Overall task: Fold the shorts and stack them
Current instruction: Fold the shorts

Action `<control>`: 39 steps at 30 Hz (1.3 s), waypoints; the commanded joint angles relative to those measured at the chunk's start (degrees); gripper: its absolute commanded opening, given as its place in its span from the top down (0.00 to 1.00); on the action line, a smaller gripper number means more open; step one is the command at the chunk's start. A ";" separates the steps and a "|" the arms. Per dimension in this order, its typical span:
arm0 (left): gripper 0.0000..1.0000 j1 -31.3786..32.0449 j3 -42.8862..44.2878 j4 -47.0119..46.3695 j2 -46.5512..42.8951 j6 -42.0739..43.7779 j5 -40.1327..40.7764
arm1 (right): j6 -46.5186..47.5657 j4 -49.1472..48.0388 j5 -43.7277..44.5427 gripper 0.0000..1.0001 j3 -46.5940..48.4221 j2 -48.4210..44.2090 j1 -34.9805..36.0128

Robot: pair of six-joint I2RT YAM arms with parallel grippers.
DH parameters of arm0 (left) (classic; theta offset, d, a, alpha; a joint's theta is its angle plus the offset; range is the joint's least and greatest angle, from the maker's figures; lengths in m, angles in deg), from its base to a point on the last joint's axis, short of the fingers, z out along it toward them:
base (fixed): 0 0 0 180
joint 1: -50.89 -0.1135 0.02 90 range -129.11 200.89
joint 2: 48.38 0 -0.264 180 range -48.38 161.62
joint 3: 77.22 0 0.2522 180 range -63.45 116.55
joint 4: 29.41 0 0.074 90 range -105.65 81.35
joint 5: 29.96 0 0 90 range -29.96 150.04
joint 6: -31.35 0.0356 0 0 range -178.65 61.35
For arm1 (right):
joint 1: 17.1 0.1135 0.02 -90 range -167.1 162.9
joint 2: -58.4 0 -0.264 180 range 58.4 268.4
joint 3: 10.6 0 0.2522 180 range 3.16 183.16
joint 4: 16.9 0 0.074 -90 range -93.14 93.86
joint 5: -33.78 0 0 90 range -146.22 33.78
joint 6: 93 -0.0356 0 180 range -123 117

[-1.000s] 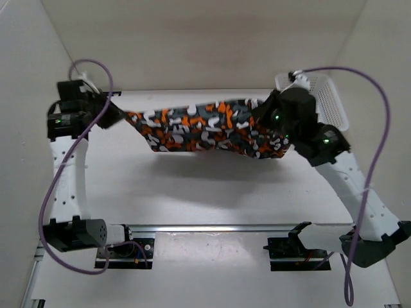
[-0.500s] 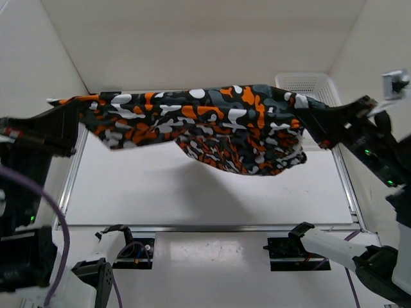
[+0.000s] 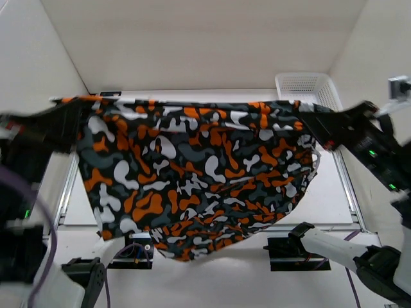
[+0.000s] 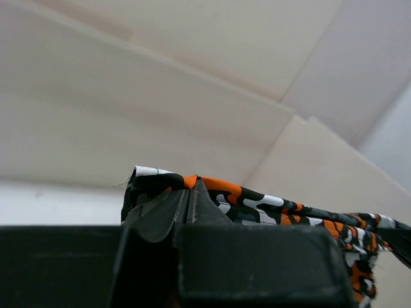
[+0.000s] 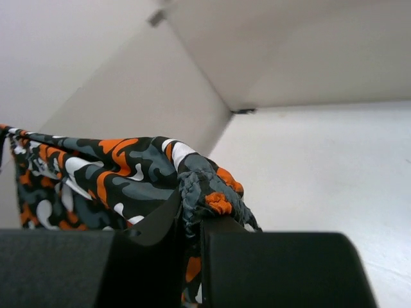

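The shorts (image 3: 192, 173), in an orange, white, black and grey camouflage print, hang spread wide in the air between both arms, high above the table. My left gripper (image 3: 72, 110) is shut on their left top corner; in the left wrist view its jaws (image 4: 187, 192) pinch the cloth edge (image 4: 257, 200). My right gripper (image 3: 319, 130) is shut on their right top corner; in the right wrist view its jaws (image 5: 191, 215) clamp a bunched fold of the shorts (image 5: 122, 173). The lower edge hangs down near the arm bases.
A white mesh basket (image 3: 308, 86) stands at the back right of the white table (image 3: 334, 192). White walls enclose the table on the left, back and right. The arm bases and a rail lie along the near edge.
Both arms have lifted the shorts up from the table toward the camera and drawn them apart. The cloth, bunched a second ago, now hangs open as a wide sheet.
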State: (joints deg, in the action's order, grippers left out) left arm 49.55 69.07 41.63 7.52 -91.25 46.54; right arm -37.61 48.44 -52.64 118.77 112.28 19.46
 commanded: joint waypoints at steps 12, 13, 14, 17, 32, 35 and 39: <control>0.90 -2.87 -23.28 -3.31 30.04 3.77 14.45 | 5.61 -3.66 5.78 1.00 -15.31 31.17 -13.25; 0.90 -3.40 -23.80 -3.83 32.84 3.77 14.46 | 5.61 -5.50 -0.35 1.00 -16.11 33.28 -14.74; 0.90 -4.01 -23.81 -3.84 34.26 4.29 15.16 | 5.61 -7.08 -3.28 1.00 -16.12 39.04 -17.46; 0.90 -4.71 -21.98 -3.84 40.22 3.78 17.98 | 6.22 -6.40 -5.95 1.00 -6.22 53.70 -19.59; 0.90 -5.95 -7.27 -2.43 55.12 4.91 13.68 | -3.01 -8.85 -25.80 1.00 17.21 78.14 -27.06; 0.90 -5.43 -15.87 -2.43 47.48 5.53 12.27 | -1.69 -10.78 -27.39 1.00 8.07 71.64 -27.06; 0.90 -3.75 -29.84 -2.43 35.44 5.53 6.68 | -0.19 -12.63 -27.39 1.00 -5.72 60.76 -27.59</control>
State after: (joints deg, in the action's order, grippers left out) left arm 46.57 43.83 39.70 54.42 -87.73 53.65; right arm -40.78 37.14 -81.98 118.33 182.40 -5.22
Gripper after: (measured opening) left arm 0.112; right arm 0.104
